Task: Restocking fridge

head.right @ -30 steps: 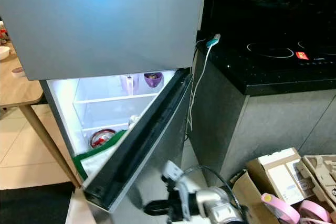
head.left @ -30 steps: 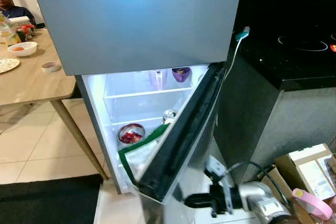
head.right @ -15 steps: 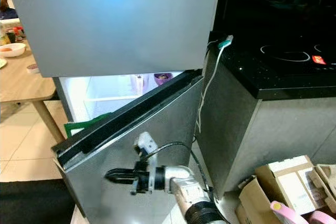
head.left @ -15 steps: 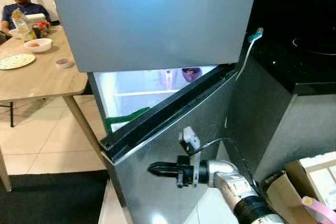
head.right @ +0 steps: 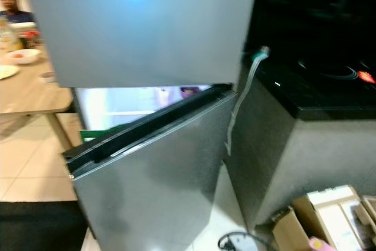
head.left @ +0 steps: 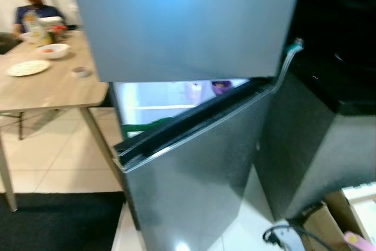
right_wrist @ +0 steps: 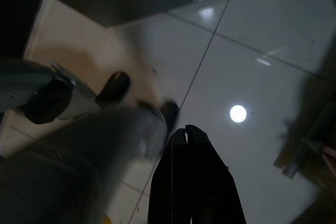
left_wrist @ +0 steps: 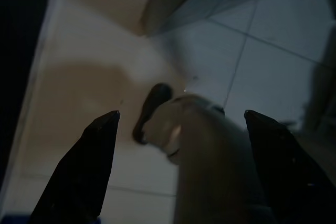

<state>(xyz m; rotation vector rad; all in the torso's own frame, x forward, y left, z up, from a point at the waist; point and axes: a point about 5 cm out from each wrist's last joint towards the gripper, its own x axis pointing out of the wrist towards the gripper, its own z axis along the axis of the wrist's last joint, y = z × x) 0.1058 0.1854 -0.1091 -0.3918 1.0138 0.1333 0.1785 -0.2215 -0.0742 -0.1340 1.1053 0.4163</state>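
Note:
The fridge's grey lower door (head.left: pixel 200 168) stands slightly ajar under the shut upper door (head.left: pixel 182 22). Through the lit gap I see a purple cup (head.left: pixel 221 87) on a shelf and a green-edged bag (head.left: pixel 150 126) near the door's top edge. My right arm's silver wrist (head.left: pixel 286 236) hangs low, right of the door and apart from it. In the right wrist view my right gripper (right_wrist: pixel 185 129) is shut with nothing in it and points at the floor tiles. My left gripper (left_wrist: pixel 181 115) hangs open over the floor beside my own leg.
A wooden table (head.left: pixel 53 89) with dishes stands to the left, with a person (head.left: pixel 34 4) seated behind it. A black counter (head.left: pixel 346 80) with a hanging cable (head.left: pixel 288 57) adjoins the fridge on the right. Cardboard boxes (head.right: pixel 329 216) lie below it. A black mat (head.left: pixel 59 221) covers the floor at left.
The lower door has swung from wide open to nearly shut with my right gripper pushing on its front. That gripper has since dropped away toward the floor. The camera has shifted.

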